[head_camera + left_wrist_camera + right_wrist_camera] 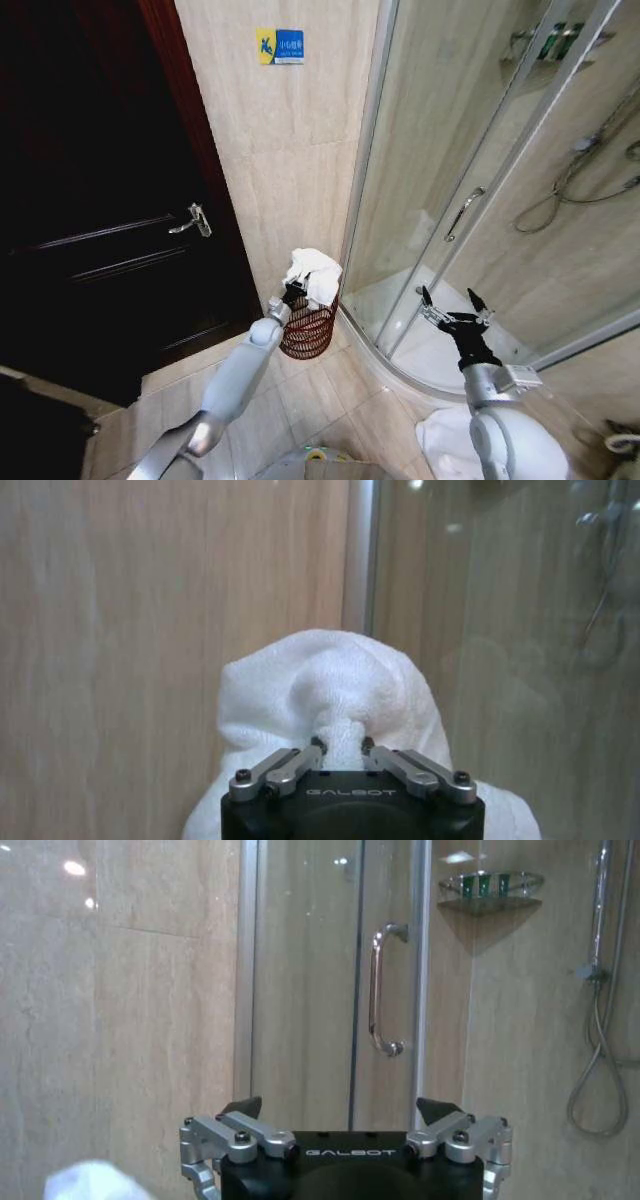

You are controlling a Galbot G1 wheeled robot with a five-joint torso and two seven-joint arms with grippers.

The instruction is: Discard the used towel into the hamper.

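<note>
The left gripper (pixel 293 292) is reaching out toward the corner where the tiled wall meets the shower enclosure (pixel 470 190), its fingers pinched tight on a fold of the white towel (pixel 313 274). The towel bunches up above and beyond the claw — from the left wrist view it (pixel 335 686) rises as a soft mound in front of the closed fingers (pixel 315 744), with beige tile behind it. Just under that bundle stands the hamper (pixel 307 332), a dark reddish-brown wire basket on the floor tiles, tucked against the wall beside the curved base of the shower; the towel hangs over its rim, held above it rather than lying inside. Off to the right, the right gripper (pixel 453 303) is held up in front of the glass shower door, well apart from the hamper, its fingers spread wide with nothing between them. In the right wrist view, the door's chrome handle (pixel 380 990) sits straight ahead of that open claw (pixel 340 1108). The dark wooden door (pixel 100 200) stands to the left.
</note>
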